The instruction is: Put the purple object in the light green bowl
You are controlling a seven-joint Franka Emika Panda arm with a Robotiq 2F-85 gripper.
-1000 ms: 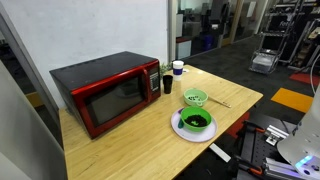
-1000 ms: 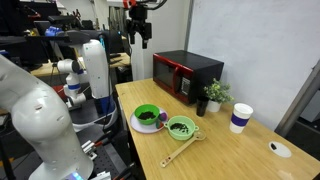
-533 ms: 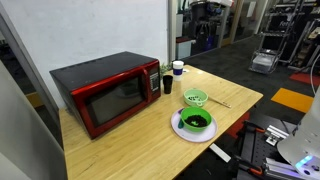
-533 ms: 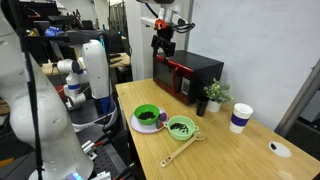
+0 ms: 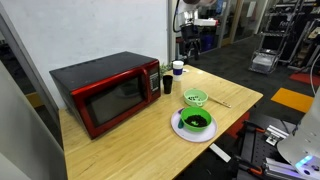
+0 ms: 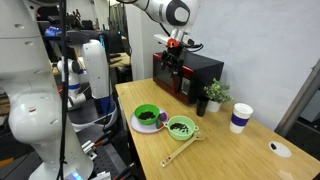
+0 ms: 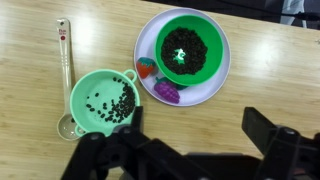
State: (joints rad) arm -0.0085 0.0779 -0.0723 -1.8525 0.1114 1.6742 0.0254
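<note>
Purple object (image 7: pixel 166 92) lies on the white plate (image 7: pixel 203 94), just past the gap of the pincer (image 7: pixel 188 150) in the wrist view. The pincer hangs high, wide open, holding nothing. The light green bowl (image 7: pixel 80 100) sits just beside the plate

Small bowl (image 7: pixel 84 96) between spoon (image 7: pixel 64 60) and plate (image 7: pixel 144 46)

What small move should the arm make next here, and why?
Probably lower the gripper toward the purple object: it lies on the white plate, outside the light green bowl, and the open fingers hang high above the table, holding nothing.
</note>
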